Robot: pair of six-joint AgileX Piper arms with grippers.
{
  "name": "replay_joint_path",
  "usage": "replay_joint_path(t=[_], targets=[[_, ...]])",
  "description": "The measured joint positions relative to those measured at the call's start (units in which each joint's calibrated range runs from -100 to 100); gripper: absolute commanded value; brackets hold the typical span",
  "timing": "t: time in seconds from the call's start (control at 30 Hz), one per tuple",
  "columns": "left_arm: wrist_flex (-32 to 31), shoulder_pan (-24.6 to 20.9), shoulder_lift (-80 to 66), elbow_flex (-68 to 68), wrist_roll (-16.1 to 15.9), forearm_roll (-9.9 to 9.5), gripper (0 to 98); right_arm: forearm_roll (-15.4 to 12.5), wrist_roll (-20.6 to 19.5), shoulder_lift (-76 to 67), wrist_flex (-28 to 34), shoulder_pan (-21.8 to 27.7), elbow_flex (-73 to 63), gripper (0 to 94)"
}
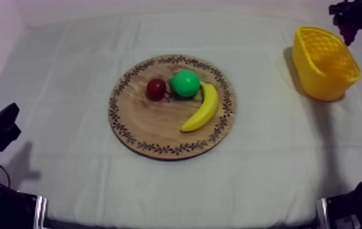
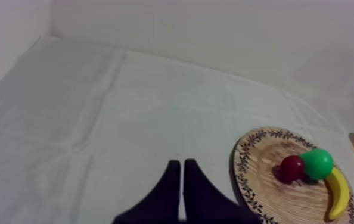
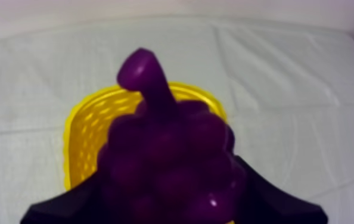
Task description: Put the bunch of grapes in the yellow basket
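one bunch of grapes point(image 3: 167, 161) is clamped in the right end effector point(image 1: 349, 23) above the yellow basket point(image 3: 83, 140). it should be lowered over the opening's middle before release, clear of the rim. the left end effector point(image 2: 182, 170) is closed, empty.

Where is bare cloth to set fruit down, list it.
Bare: cloth between wooden board and yellow basket; the wide stretch between board and left tool; the strip before the board. Crowded: board's far half, with small red fruit, pear, banana.
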Motion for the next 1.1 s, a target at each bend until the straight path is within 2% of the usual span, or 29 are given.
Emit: replay_joint_path(t=[0.33, 0.67, 0.97, 1.1], targets=[[0.0, 0.0, 0.0, 0.0, 0.0, 0.00, 0.1, -3.4, 4.8, 9.2, 5.0, -0.2, -4.6, 40.8], [0.0, 0.0, 0.0, 0.0, 0.0, 0.00, 0.1, -4.6, 7.4, 18.3, 11.3, 0.9, -9.7, 40.8], [0.0, 0.0, 0.0, 0.0, 0.0, 0.00, 0.1, -6.0, 9.4, 22.5, 12.0, 1.4, -12.3, 58.2], [0.0, 0.0, 0.0, 0.0, 0.0, 0.00, 0.1, -6.2, 10.6, 22.8, 12.0, 1.4, -12.7, 62.2]])
